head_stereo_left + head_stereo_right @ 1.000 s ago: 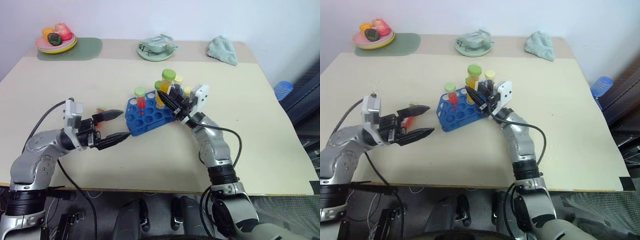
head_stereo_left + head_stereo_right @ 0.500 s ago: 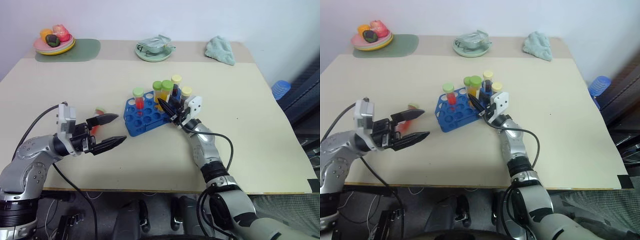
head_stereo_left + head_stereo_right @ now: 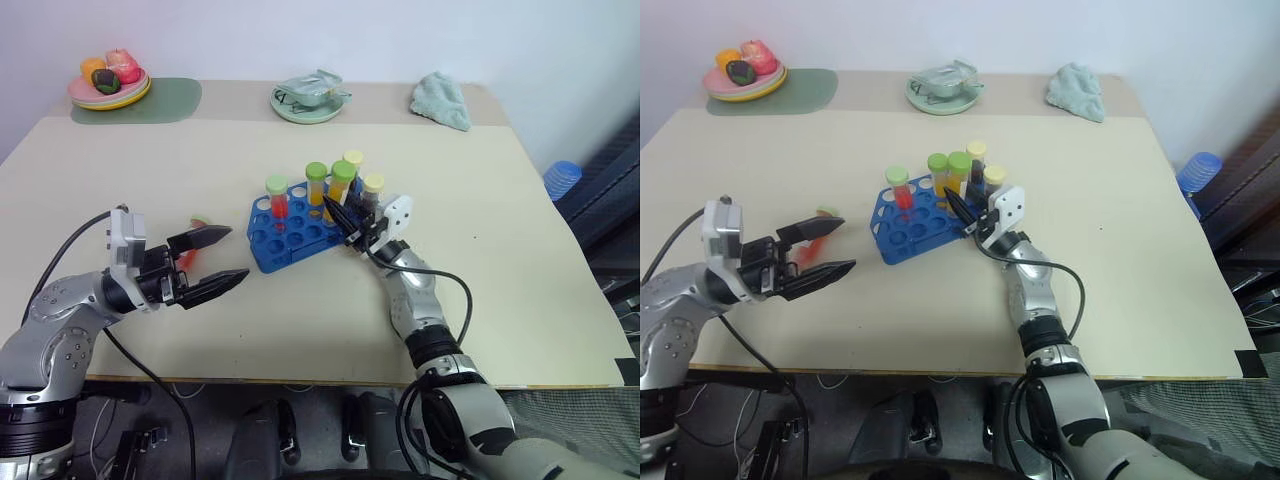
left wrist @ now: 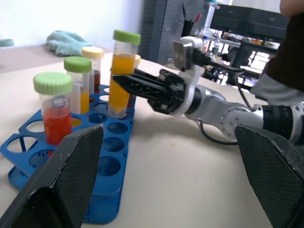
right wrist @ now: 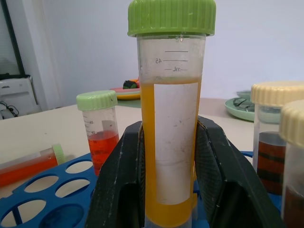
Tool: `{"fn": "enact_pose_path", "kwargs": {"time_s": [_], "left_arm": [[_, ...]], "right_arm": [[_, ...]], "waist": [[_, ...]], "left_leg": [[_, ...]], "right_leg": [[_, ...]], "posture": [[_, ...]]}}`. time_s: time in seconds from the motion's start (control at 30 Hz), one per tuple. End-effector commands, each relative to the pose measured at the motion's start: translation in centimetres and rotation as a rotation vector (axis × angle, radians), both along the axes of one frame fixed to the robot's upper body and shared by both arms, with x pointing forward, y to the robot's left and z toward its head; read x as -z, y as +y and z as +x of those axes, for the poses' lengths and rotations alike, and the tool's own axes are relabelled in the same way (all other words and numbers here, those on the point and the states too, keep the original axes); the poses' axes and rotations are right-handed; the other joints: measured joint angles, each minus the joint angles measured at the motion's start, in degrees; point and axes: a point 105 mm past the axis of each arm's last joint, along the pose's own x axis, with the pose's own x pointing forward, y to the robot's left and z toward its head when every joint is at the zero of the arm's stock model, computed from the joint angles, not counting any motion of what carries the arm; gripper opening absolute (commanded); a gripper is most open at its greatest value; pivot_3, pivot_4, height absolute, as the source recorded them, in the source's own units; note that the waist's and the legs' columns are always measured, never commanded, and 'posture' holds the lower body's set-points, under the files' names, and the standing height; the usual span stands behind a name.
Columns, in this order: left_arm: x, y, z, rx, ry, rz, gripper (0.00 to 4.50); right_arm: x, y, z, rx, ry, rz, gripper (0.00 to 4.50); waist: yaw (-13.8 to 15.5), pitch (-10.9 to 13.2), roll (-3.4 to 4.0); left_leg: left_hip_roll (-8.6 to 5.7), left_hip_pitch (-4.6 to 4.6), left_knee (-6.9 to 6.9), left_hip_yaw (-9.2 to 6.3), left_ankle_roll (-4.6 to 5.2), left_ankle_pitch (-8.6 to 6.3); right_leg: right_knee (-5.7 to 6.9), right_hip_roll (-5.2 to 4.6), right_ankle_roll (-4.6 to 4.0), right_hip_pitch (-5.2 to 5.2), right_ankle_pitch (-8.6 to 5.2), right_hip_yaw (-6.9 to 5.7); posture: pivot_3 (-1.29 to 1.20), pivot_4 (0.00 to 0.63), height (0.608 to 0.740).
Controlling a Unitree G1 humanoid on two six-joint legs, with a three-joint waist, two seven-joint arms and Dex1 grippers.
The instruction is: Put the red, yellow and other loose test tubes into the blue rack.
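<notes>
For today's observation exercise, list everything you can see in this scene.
table: one, beige, under everything
rack: one, blue, mid-table
standing tubes: four in the rack; one red, one yellow, two dark
held tube: one, yellow, green cap, at the rack
loose tube: one, red, lying left of the rack
fruit plate: one, far left, on a green mat
green plate: one, far middle
cloth: one, pale green, far right
left gripper: open, near the loose tube
right gripper: shut on the held tube
</notes>
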Motion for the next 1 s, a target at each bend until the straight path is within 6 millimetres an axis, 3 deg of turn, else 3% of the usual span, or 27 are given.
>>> {"fn": "enact_pose_path", "kwargs": {"time_s": [0.03,0.57,1.0], "left_arm": [[-0.8,0.0,0.1,-0.004,-0.047,0.000,4.50],[-1.1,-0.3,0.2,-0.009,-0.055,-0.002,4.50],[-1.3,-0.3,-0.1,-0.024,-0.057,0.002,4.50]], "right_arm": [[-0.3,-0.2,-0.6,0.002,-0.024,0.003,0.82],[0.8,0.7,-1.2,-0.017,0.002,-0.018,0.82],[1.0,0.4,-0.2,0.002,0.012,-0.047,0.82]], "waist": [[0.03,0.00,0.00],[0.00,-0.01,-0.01],[-0.01,-0.02,-0.01]], "left_leg": [[0.00,0.00,0.00,0.00,0.00,0.00],[0.00,0.03,-0.01,0.00,-0.01,0.00],[0.00,0.05,-0.01,0.00,-0.01,0.01]], "right_leg": [[0.00,0.00,0.00,0.00,0.00,0.00],[0.02,-0.01,0.00,0.01,0.00,0.00],[0.02,-0.01,0.00,0.03,0.00,0.01]], "posture": [[0.00,0.150,0.740],[0.00,0.150,0.740],[0.00,0.150,0.740]]}}
